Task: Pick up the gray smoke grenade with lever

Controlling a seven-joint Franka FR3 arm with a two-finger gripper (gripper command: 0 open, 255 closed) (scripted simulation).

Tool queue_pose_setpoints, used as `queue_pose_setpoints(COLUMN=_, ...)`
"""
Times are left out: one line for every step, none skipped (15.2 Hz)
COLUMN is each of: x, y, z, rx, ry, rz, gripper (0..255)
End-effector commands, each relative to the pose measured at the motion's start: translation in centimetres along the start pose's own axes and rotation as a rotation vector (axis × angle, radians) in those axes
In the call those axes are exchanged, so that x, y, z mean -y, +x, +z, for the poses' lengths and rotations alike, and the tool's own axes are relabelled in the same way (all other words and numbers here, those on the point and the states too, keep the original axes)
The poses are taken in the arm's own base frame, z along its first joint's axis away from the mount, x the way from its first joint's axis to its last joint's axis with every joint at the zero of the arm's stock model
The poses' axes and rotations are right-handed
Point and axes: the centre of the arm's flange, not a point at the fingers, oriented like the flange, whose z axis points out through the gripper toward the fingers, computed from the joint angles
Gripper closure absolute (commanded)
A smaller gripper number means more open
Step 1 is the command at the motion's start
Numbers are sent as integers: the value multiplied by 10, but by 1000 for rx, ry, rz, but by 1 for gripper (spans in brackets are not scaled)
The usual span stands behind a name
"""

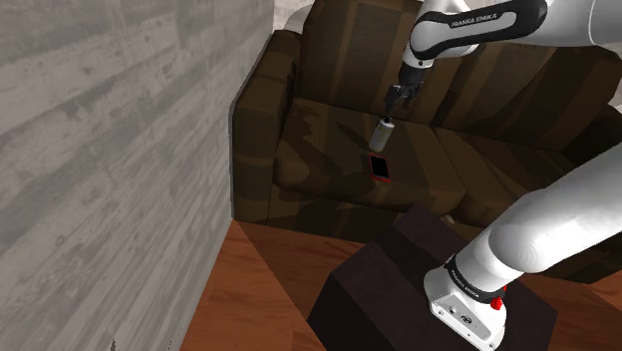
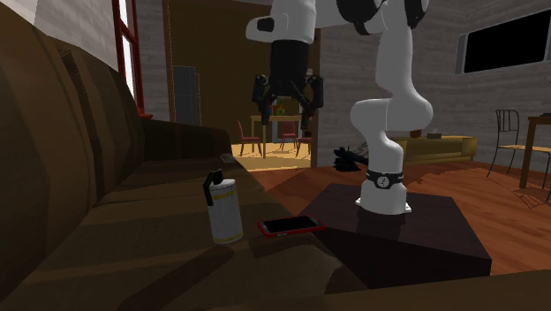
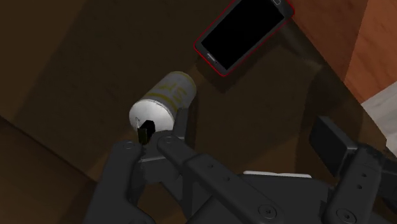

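Spanning the scene, a brown sofa carries the small things, and the dark box stand sits before it. The gripper hangs over the seat, fingers spread apart, holding nothing. In the second exterior view, the pale grey grenade stands upright below it at about seven o'clock, apparently untouched. A red-edged phone lies flat at the grenade's four o'clock, just beside it.

brown sofa seat | grey grenade — upright | red-edged phone — flat, just beside it
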Motion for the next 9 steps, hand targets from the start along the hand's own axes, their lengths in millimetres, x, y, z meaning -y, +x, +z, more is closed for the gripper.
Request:
queue_pose_setpoints(x=-15, y=15, z=15, rx=9, ry=-6, rz=-4, gripper=0)
queue_pose_setpoints(x=-22, y=24, z=22, rx=13, ry=-9, rz=-6, gripper=0)
queue_pose_setpoints(x=-29, y=33, z=29, rx=17, ry=-11, rz=-7, gripper=0)
queue_pose_setpoints(x=-36, y=42, z=36, rx=21, ry=-14, rz=-9, gripper=0)
queue_pose_setpoints(x=-44, y=50, z=43, rx=25, ry=-16, rz=-11, gripper=0)
queue_pose_setpoints(x=-51, y=59, z=50, rx=29, ry=-19, rz=-12, gripper=0)
queue_pose_setpoints(x=-58, y=68, z=57, rx=33, ry=-21, rz=-14, gripper=0)
queue_pose_setpoints(x=-65, y=77, z=64, rx=37, ry=-24, rz=-15, gripper=0)
queue_pose_setpoints(x=-73, y=85, z=71, rx=41, ry=-26, rz=-17, gripper=0)
